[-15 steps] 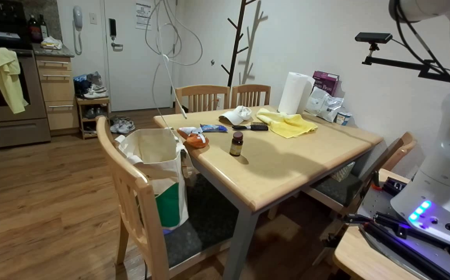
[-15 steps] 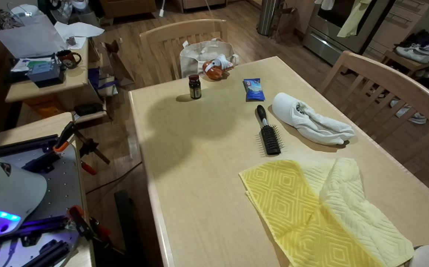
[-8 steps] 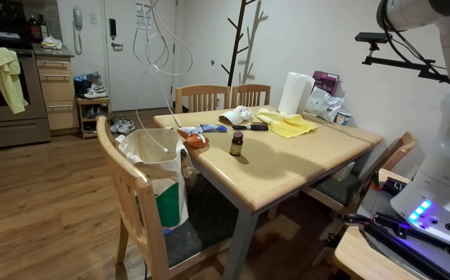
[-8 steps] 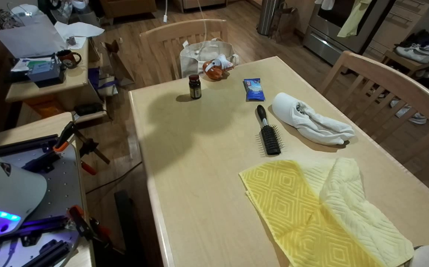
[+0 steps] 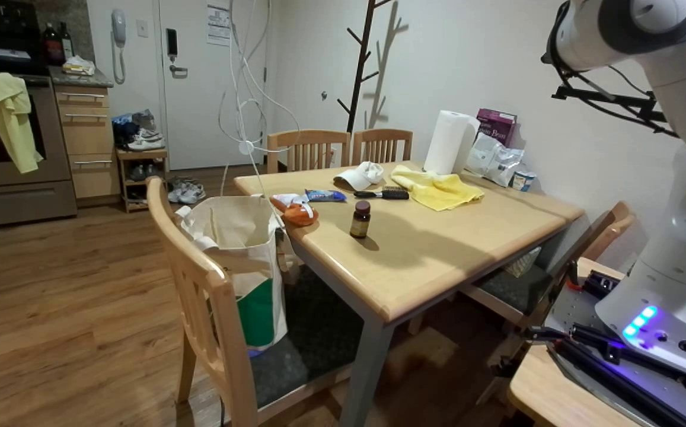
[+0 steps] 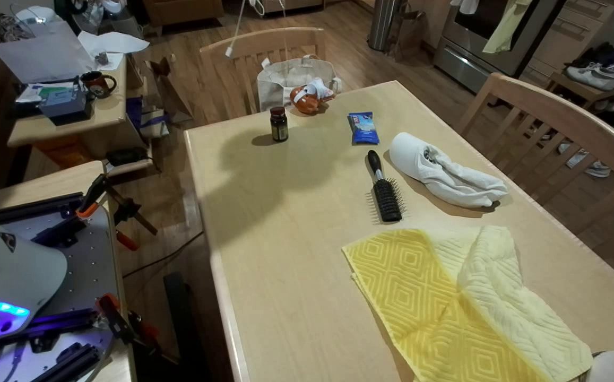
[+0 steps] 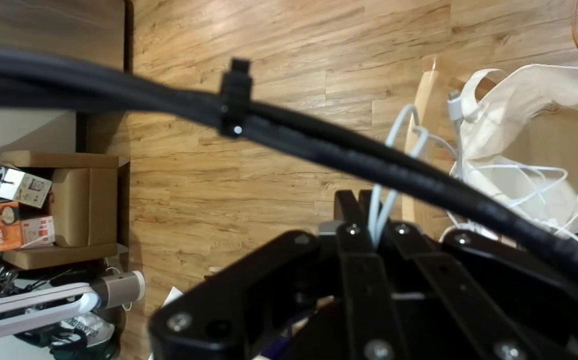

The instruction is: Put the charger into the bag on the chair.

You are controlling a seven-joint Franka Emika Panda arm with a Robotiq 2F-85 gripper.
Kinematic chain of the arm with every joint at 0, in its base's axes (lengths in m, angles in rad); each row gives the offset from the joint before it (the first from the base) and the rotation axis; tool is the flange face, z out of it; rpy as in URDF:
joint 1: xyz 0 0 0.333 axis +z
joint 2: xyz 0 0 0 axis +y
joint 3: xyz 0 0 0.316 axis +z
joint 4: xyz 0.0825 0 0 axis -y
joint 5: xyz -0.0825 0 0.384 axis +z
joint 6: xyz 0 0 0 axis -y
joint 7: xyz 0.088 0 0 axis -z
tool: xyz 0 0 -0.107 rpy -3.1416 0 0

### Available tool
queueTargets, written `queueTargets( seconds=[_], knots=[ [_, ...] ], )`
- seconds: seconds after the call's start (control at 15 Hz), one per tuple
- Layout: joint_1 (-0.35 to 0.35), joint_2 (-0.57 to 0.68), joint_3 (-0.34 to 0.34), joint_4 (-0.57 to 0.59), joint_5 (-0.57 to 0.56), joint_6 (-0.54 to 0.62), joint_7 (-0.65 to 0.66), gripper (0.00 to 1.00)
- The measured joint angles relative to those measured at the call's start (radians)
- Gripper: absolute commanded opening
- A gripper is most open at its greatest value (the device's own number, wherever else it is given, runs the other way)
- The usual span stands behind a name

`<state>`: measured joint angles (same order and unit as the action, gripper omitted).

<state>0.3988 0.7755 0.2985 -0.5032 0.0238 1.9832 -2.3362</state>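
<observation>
White and dangly, the charger [image 5: 246,146] has dropped lower since the earlier frame, and most of it hangs above the bag [image 5: 259,267] in the upper left of an exterior view. One loose end [image 6: 228,51] has come down too, near the top of an exterior view. At the upper right of an exterior view, the robot arm [image 5: 666,77] has leaned more to the left.

A lot of the job looks done. The charger is up in the air, over by the chair [image 5: 319,335] where the bag sits. At the bottom middle of the wrist view, the gripper [image 7: 358,210] is squeezed tight on the charger, so it has not let go yet.

One thin bit seems to dip into the bag, at the left of the frame, but it is too blurry to be sure. Another bit hangs by the bag's edge next to the table [image 5: 390,279]. On the right of the wrist view, the charger curls over the bag, but its small plug [image 7: 455,107] is off by the handle [image 7: 468,90].

What is left, I think: go down more, get every end inside, let go, and move away. An end could catch on the bag's edge and stay out.
</observation>
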Motion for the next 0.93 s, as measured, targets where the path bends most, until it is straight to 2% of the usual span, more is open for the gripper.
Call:
queueTargets(
  seconds=[0.33,0.93],
  knots=[
    [-0.03,0.097,-0.014,0.066,0.025,-0.015,-0.03,0.06],
    [-0.02,0.194,0.004,0.099,0.052,-0.002,-0.075,0.06]
  ],
)
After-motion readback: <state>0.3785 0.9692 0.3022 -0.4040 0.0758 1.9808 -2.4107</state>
